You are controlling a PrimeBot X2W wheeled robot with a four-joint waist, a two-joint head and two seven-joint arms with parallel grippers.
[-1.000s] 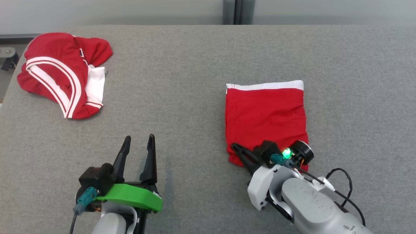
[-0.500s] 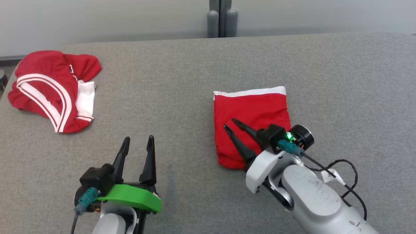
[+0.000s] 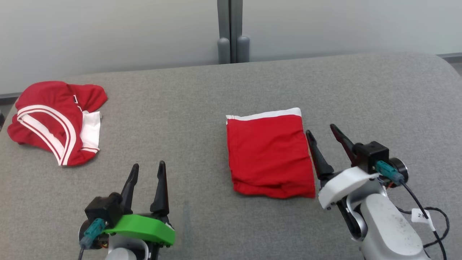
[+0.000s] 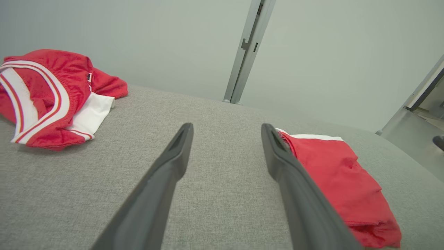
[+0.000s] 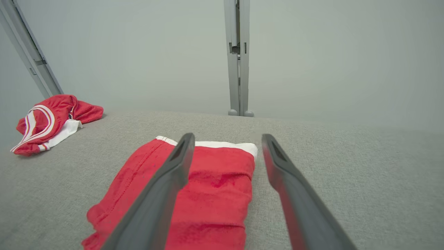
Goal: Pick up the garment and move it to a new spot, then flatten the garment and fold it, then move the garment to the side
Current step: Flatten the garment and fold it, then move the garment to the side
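Note:
A folded red garment (image 3: 269,155) with a white band along its far edge lies flat on the grey table (image 3: 180,108), a little right of centre. My right gripper (image 3: 320,130) hovers just beside its right edge, open and holding nothing. In the right wrist view the folded garment (image 5: 208,194) lies under and left of my right gripper (image 5: 228,137). My left gripper (image 3: 148,164) stands open and empty at the lower left, well apart from the garment. The left wrist view shows the garment (image 4: 340,177) right of my left gripper (image 4: 227,126).
A second red garment (image 3: 54,119) with white stripes lies crumpled at the table's far left corner, also seen as a crumpled heap (image 4: 45,100) from the left wrist. A grey post (image 3: 232,32) stands against the pale wall behind the table. The table's rounded right corner (image 3: 442,63) is at the far side.
My right gripper has opened, let go of the folded garment's near edge and drawn off to its right side. The head camera has tilted up. The left arm has stayed put.

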